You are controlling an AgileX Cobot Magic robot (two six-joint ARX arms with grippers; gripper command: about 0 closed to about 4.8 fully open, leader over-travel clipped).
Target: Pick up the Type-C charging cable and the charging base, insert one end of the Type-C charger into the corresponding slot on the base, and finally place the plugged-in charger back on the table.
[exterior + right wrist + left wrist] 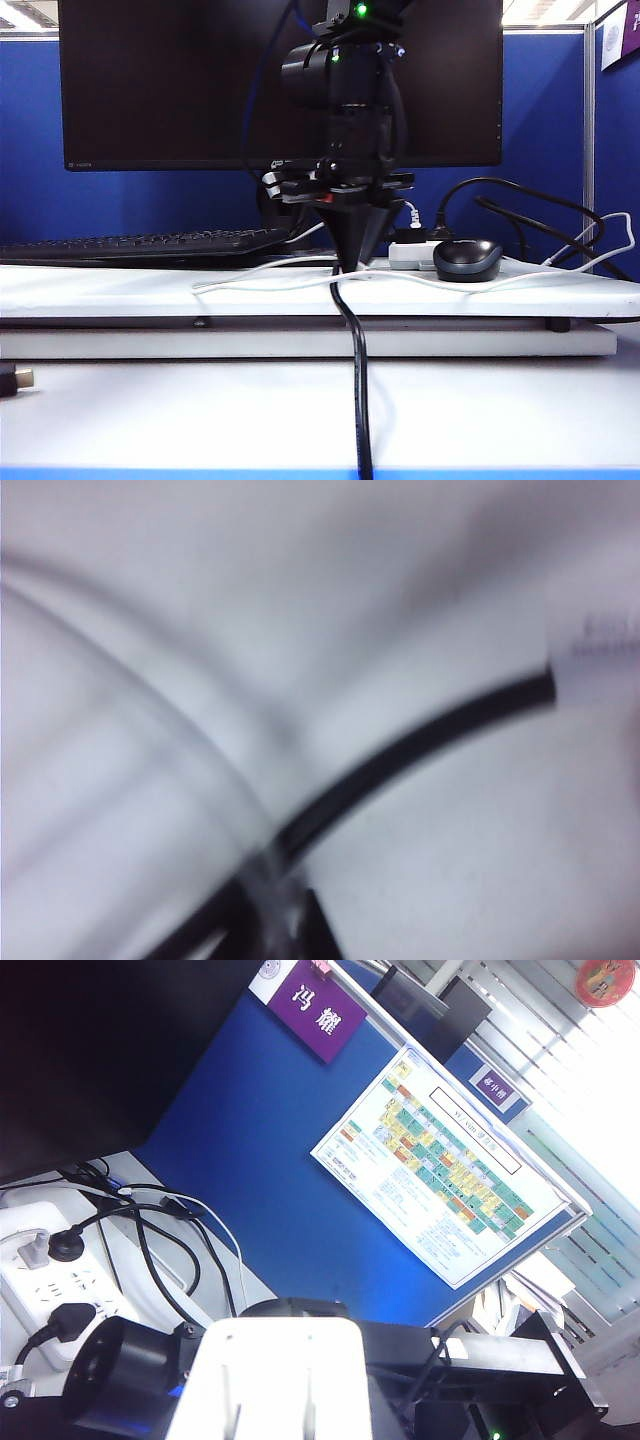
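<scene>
From the outside camera, the right gripper [347, 262] stands point-down on the table [120, 292], its tips meeting the white charging cable [260, 277], likely to pinch it up. The cable lies flat, its long axis running side to side across the board, past the mouse [468, 259]. A thick black cable [356, 380] hangs over the front edge.

The left wrist camera looks at a blue partition [250, 1160] and a power strip [50, 1280]; a white block [280, 1380], perhaps the charging base, fills the foreground. Whether the left jaws grip it, I cannot tell.

The right wrist camera is blurred: white cable [130, 710] crossing the black cable [420, 750]; jaw state unclear
</scene>
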